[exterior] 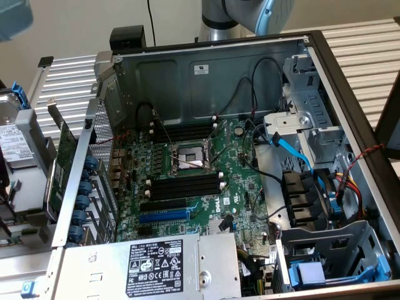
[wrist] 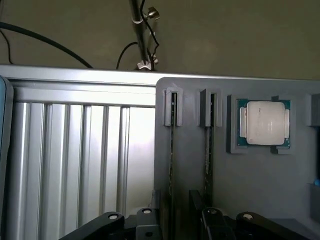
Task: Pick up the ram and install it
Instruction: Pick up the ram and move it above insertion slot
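Ribbed metal table (exterior: 62,72) holds an open computer case (exterior: 206,81). Its black memory slots (exterior: 187,184) sit mid-frame and look empty.

In the wrist view, the gripper (wrist: 177,225) is partly open and holds nothing. The ram (wrist: 172,150) stands on edge in a gray holder (wrist: 250,200). It is just ahead of the gripper, and its long side runs straight away from it.

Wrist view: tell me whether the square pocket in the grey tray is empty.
No, a silver-lidded processor sits in that pocket of the grey tray.
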